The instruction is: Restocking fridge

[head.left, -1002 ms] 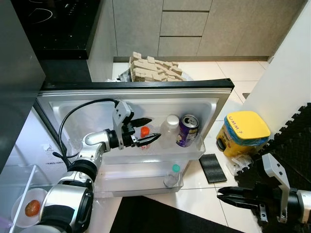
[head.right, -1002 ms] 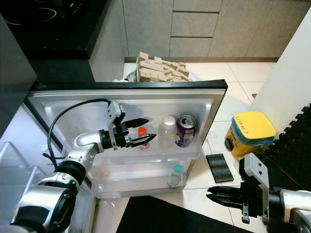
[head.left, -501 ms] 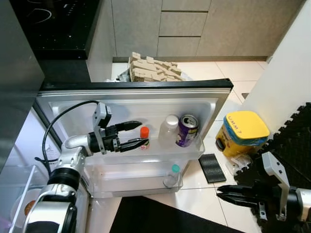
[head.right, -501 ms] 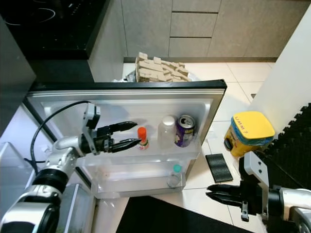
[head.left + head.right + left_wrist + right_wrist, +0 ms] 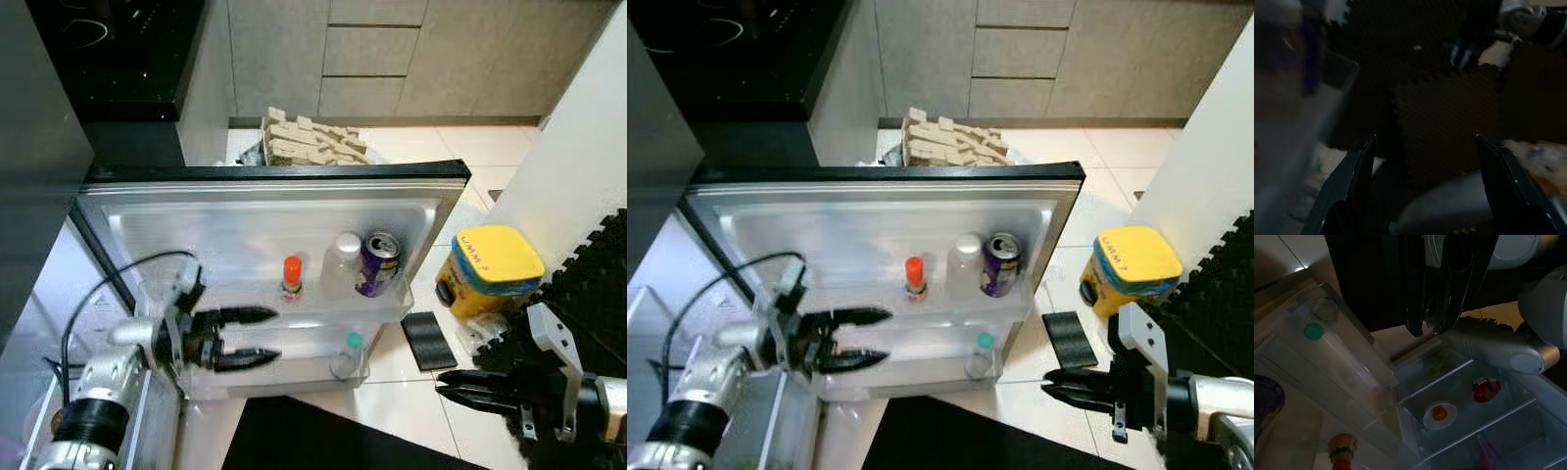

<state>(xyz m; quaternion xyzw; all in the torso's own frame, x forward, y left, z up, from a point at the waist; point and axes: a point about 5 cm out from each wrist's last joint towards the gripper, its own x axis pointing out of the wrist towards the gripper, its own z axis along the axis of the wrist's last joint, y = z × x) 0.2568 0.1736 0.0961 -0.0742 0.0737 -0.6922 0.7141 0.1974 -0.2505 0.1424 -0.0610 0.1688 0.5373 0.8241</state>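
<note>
The open fridge door (image 5: pixel 265 220) lies before me with its shelves facing me. On its upper shelf stand a small orange-capped bottle (image 5: pixel 292 277), a clear white-capped bottle (image 5: pixel 343 264) and a purple can (image 5: pixel 377 262). A green-capped bottle (image 5: pixel 348 354) stands in the lower shelf. My left gripper (image 5: pixel 279 334) is open and holds nothing, low and left of the orange-capped bottle, in front of the lower shelf. In the left wrist view its fingers (image 5: pixel 1354 181) are spread wide. My right gripper (image 5: pixel 438 385) is shut, low over the floor on the right.
A yellow tub with a blue band (image 5: pixel 490 266) and a black pad (image 5: pixel 428 339) sit on the tiles right of the door. Stacked pale trays (image 5: pixel 309 140) lie beyond it. Black foam mats (image 5: pixel 588 284) cover the right. In the fridge, a plate with a tomato (image 5: pixel 1439 413).
My left gripper has drawn back from the orange-capped bottle, moving left and down off the upper shelf. The bottle stays standing there. The right arm has hardly moved.
</note>
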